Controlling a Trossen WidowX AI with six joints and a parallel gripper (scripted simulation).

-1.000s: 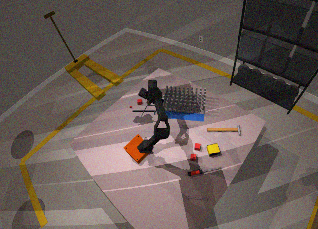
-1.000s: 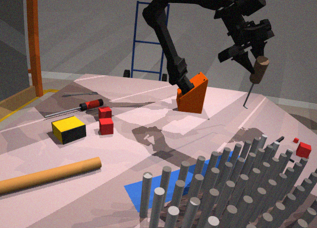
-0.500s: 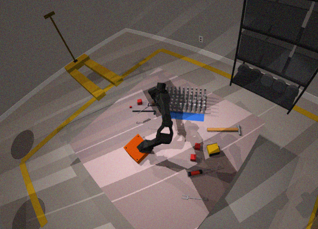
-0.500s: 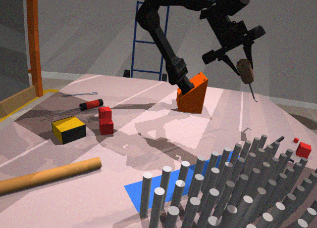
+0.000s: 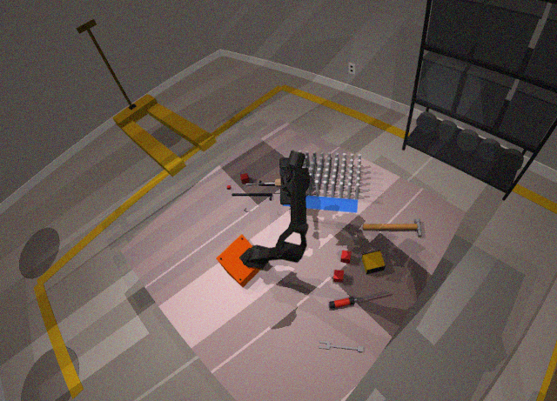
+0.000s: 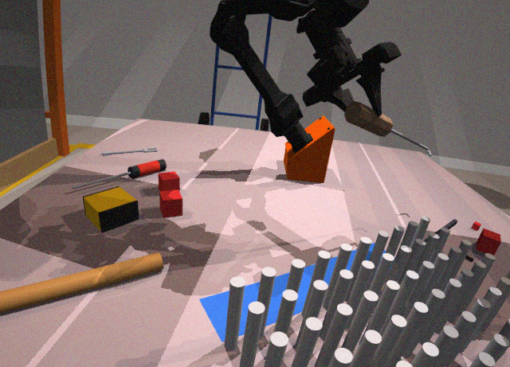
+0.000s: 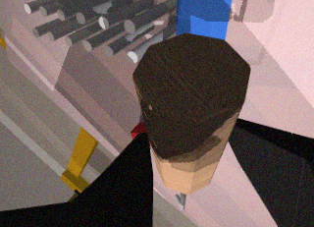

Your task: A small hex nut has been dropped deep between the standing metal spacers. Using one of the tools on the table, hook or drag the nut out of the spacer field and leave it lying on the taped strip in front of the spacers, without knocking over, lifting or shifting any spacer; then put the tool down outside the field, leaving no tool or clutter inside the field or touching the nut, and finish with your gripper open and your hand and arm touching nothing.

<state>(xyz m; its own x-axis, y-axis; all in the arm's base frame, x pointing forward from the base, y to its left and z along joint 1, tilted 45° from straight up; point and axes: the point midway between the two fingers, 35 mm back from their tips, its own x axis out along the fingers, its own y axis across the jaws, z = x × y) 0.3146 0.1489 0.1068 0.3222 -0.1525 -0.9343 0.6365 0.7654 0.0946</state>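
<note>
My gripper (image 6: 363,113) (image 7: 186,134) is shut on the wooden handle of a hook tool (image 6: 372,121) (image 7: 191,99). The tool is up in the air, its thin shaft slanting down to the right in the exterior view, ending in a small bent tip. The grey metal spacers (image 5: 357,188) (image 6: 234,314) (image 7: 132,55) stand upright in rows, apart from the tool in the exterior view. The blue taped strip (image 5: 335,203) (image 6: 213,310) (image 7: 206,28) lies along their front edge. I cannot make out the hex nut; the arm hides the left part of the field in the top view.
A black rod (image 5: 249,194) and a red cube (image 5: 244,177) (image 6: 488,241) lie left of the field in the top view. A hammer (image 5: 390,227) (image 6: 82,283), red blocks (image 5: 345,256), a yellow block (image 5: 373,261), a screwdriver (image 5: 341,303) and a wrench (image 5: 344,346) lie elsewhere.
</note>
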